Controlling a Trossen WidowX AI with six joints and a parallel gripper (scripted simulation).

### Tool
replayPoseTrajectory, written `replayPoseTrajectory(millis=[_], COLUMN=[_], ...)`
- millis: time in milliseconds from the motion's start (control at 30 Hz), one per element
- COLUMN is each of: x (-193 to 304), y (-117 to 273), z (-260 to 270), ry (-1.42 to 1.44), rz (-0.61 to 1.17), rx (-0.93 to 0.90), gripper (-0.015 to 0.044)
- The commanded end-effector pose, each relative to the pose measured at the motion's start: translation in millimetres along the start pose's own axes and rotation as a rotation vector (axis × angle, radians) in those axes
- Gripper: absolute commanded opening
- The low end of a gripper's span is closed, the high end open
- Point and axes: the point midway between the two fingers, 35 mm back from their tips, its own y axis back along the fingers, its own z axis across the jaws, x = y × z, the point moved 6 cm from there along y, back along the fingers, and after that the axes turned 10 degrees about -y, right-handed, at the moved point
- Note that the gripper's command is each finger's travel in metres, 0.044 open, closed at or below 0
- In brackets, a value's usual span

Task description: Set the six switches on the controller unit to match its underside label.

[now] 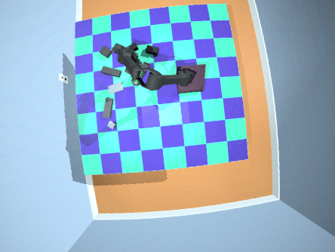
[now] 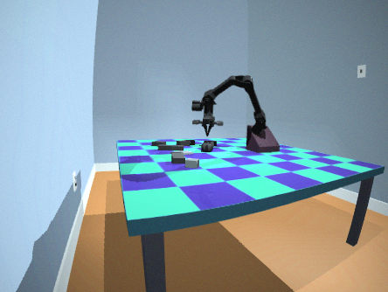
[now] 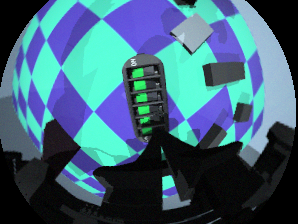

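Observation:
The dark grey controller unit [image 3: 126, 85] [image 2: 207, 147] [image 1: 135, 83] sits on its base, rockers up. In the wrist view its row of six rockers runs lengthwise, green ends left and dark ends right, with "ON" printed by the top end. Which ends are pressed down is not clear; the lowest rockers are in shadow and partly behind the fingertips. The label underneath is hidden. My gripper [image 3: 158, 132] [image 2: 207, 134] is shut and empty, pointing down above the unit without touching it. In the top view the arm covers part of the unit.
A pale plate [image 1: 115, 87] [image 3: 192, 32], a dark bar [image 1: 111, 72], another dark bar [image 1: 108, 108] and a small pale block [image 1: 111, 124] lie to the unit's left in the top view. Dark blocks [image 1: 106, 51] [image 1: 152, 50] lie behind. The arm's base [image 1: 196, 84] [image 2: 263, 146] stands right.

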Motion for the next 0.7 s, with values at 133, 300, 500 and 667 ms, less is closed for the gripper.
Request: replayPoseTrajectory(millis=[133, 300, 500, 667], x=[0, 0, -1, -1], y=[-8, -16, -25, -33], z=[-3, -3, -3, -3], ry=[0.009, 0.009, 0.009, 0.009], rz=[-0.007, -0.007, -0.008, -0.008], rx=[-0.011, -0.010, -0.011, -0.011], gripper=[0.0000, 0.0000, 0.0000, 0.0000])
